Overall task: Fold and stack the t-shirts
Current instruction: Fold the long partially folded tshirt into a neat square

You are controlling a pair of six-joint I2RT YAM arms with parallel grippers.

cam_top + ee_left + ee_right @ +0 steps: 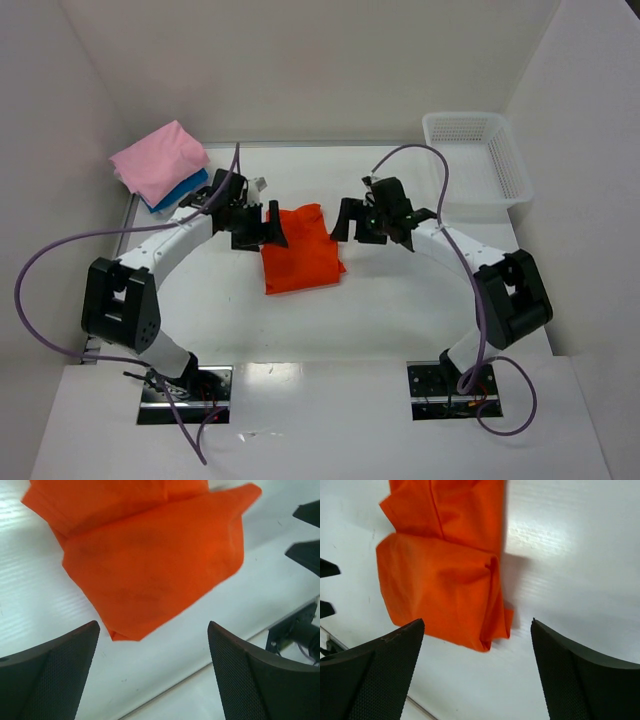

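A folded orange t-shirt (301, 250) lies flat in the middle of the table, also seen as orange t-shirt (150, 555) and orange t-shirt (445, 565). My left gripper (272, 226) hovers at its far left corner, jaws open and empty (154, 630). My right gripper (343, 220) hovers at its far right corner, open and empty too (477, 627). A folded pink t-shirt (160, 160) rests on a folded blue t-shirt (183, 190) at the back left.
A white mesh basket (476, 160) stands at the back right against the wall. White walls close in the table on the left, back and right. The arm bases (185, 390) sit at the near edge.
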